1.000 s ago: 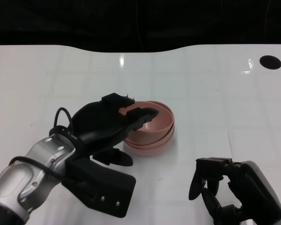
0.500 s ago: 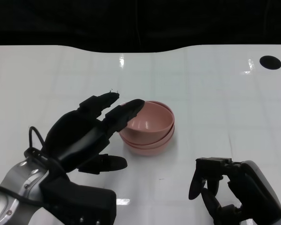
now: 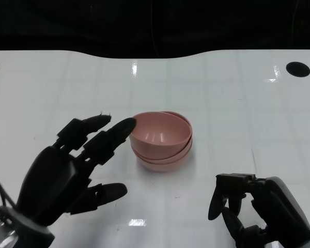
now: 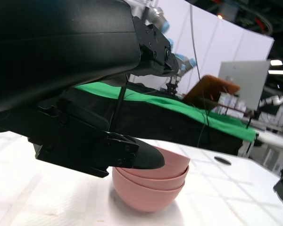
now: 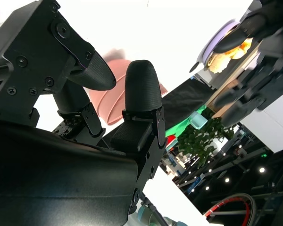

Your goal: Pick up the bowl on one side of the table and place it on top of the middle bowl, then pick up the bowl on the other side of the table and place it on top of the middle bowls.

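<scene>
Both hands hold nothing: left hand (image 3: pixel 67 170) fingers spread beside the stacked bowls (image 3: pixel 163 139), right hand (image 3: pixel 258 212) curled.

Our left hand (image 3: pixel 67 170) is matte black w/ segmented fingers. Right hand (image 3: pixel 258 209) same, plus silver-grey shell; screw heads visible.

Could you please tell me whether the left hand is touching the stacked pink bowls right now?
Apart. The head view shows a left fingertip overlapping the top pink bowl's rim, but the hand is held higher than the bowls.
</scene>
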Motion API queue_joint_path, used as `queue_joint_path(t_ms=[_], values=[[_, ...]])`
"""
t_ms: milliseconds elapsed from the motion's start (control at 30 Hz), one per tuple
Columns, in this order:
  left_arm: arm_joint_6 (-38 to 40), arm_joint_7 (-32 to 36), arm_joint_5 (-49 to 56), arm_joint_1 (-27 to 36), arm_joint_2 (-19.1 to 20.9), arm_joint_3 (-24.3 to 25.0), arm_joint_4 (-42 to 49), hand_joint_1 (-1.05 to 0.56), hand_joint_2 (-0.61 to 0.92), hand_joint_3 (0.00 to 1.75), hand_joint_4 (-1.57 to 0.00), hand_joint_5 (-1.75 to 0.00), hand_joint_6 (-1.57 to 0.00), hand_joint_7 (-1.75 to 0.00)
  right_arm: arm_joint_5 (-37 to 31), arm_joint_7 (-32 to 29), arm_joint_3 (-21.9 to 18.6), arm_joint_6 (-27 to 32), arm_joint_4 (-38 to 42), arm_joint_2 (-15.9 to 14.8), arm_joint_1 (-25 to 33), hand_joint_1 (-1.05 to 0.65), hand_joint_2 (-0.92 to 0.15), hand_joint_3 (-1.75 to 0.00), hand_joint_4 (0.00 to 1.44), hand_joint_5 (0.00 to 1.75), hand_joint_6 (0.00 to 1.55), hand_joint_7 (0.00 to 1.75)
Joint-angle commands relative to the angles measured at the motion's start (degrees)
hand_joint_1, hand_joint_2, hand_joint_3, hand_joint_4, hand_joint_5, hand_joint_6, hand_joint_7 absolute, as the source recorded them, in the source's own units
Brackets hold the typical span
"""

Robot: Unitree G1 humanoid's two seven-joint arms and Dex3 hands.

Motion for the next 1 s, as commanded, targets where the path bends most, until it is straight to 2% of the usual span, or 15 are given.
queue_joint_path(t_ms=[33,167,300,333,467,533,567,667,733,900,967,1000], values=[[-1.93,0.95,-2.84,3.45,-0.74,1.91,-1.55,-0.39,0.92,0.21,-0.02,-0.81,-0.36,-0.11,1.08,0.29,-0.51,-0.35,0.15,-0.66,0.03,-0.08,-0.13,-1.7,0.93,1.75,0.82,1.48],[-3.05,0.77,-5.22,7.29,-2.49,3.61,-3.7,-0.33,0.92,0.23,-0.04,-0.95,-0.42,-0.15,1.2,0.48,-0.46,-0.14,-0.04,-0.69,0.13,-0.08,-0.13,-1.7,0.93,1.75,0.82,1.48],[-3.42,-0.09,-6.25,9.11,-3.6,4.74,-4.82,-0.31,0.92,0.26,-0.08,-1.01,-0.45,-0.17,1.12,0.59,-0.48,0.07,-0.22,-0.71,0.22,-0.07,-0.13,-1.71,0.93,1.75,0.82,1.48],[-3.63,-0.55,-7.9,9.93,-4.15,4.93,-4.9,-0.3,0.92,0.26,-0.13,-1.04,-0.5,-0.2,1.16,0.65,-0.5,0.18,-0.38,-0.69,0.31,-0.07,-0.13,-1.71,0.93,1.75,0.82,1.48],[-4.29,-4.25,-18.56,11.32,-6.75,4.52,-3.74,-0.21,0.92,0.26,-0.52,-1.16,-0.82,-0.4,1.37,0.97,-0.62,0.34,-0.73,-0.88,0.44,-0.07,-0.13,-1.71,0.93,1.75,0.82,1.47],[-2.1,-7.48,-25.79,12.16,-9.07,3.97,-4.22,-0.17,0.91,0.29,-0.6,-1.2,-0.86,-0.48,1.6,1.1,-0.7,0.16,-0.62,-0.96,0.48,-0.07,-0.12,-1.71,0.93,1.75,0.82,1.47],[-1.04,-8.65,-27.98,12.55,-10.05,3.94,-4.65,-0.12,0.77,0.55,-0.64,-1.27,-0.82,-0.7,1.74,1.17,-0.73,0.16,-0.59,-0.95,0.54,-0.07,-0.13,-1.7,0.92,1.75,0.82,1.47],[0.47,-10.83,-31.23,13.51,-12.25,4.49,-4.77,-0.05,0.51,1.1,-0.74,-1.39,-0.78,-1.06,1.79,1.01,-0.83,-0.48,-0.24,-1.03,0.54,-0.06,-0.13,-1.69,0.92,1.75,0.82,1.46],[0.8,-11.91,-31.79,13.72,-12.96,5.01,-4.89,-0.03,0.46,1.21,-0.77,-1.42,-0.78,-1.13,1.77,0.96,-0.85,-0.57,-0.19,-1.04,0.54,-0.06,-0.13,-1.69,0.92,1.75,0.82,1.46],[1.57,-13.88,-33.07,13.98,-14.56,6.01,-4.45,-0.03,0.44,1.25,-0.78,-1.42,-0.78,-1.15,1.72,0.96,-0.84,-0.4,-0.14,-1.05,0.59,-0.06,-0.13,-1.68,0.92,1.75,0.82,1.46],[2.75,-14.86,-35.03,14.13,-15.78,6.17,-3.52,-0.07,0.38,1.42,-0.88,-1.66,-0.85,-1.41,1.83,1.08,-0.89,-0.13,0.13,-1.1,0.61,-0.07,-0.14,-1.69,0.93,1.75,0.83,1.46],[3.26,-15.22,-35.47,14.15,-16.23,6.28,-3.33,-0.08,0.37,1.45,-0.88,-1.7,-0.85,-1.47,1.85,1.12,-0.93,-0.06,0.25,-1.17,0.59,-0.07,-0.14,-1.69,0.93,1.75,0.83,1.46]])
